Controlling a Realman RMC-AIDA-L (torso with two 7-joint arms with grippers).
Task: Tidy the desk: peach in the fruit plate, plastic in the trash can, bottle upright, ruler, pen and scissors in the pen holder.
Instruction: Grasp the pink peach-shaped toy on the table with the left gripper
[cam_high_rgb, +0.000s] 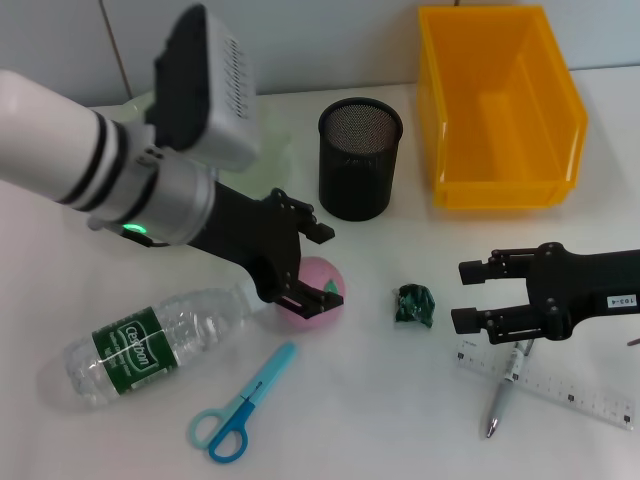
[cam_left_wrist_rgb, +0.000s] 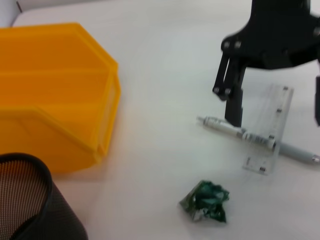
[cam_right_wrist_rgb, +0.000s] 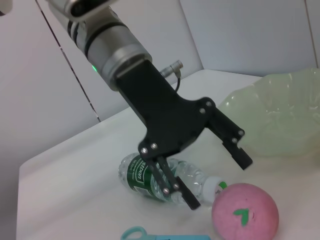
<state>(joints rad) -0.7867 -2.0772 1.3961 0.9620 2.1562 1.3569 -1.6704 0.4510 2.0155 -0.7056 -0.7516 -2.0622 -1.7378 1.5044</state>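
The pink peach (cam_high_rgb: 330, 275) (cam_right_wrist_rgb: 245, 212) lies on the white desk, and my left gripper (cam_high_rgb: 318, 266) (cam_right_wrist_rgb: 218, 181) hangs open right over it, one finger above it and the other beyond its back edge. A clear bottle (cam_high_rgb: 150, 340) (cam_right_wrist_rgb: 150, 177) with a green label lies on its side beside the peach. Blue scissors (cam_high_rgb: 240, 405) lie in front of it. The crumpled green plastic (cam_high_rgb: 414, 304) (cam_left_wrist_rgb: 206, 201) sits mid-desk. My right gripper (cam_high_rgb: 464, 295) (cam_left_wrist_rgb: 275, 107) hovers open above the pen (cam_high_rgb: 505, 385) (cam_left_wrist_rgb: 250, 136) and the clear ruler (cam_high_rgb: 560, 385) (cam_left_wrist_rgb: 272, 125).
The black mesh pen holder (cam_high_rgb: 360, 158) (cam_left_wrist_rgb: 30, 205) stands at the back centre. The yellow trash can (cam_high_rgb: 500, 105) (cam_left_wrist_rgb: 50, 110) is at the back right. The pale green fruit plate (cam_high_rgb: 272, 150) (cam_right_wrist_rgb: 280, 120) sits behind my left arm, mostly hidden in the head view.
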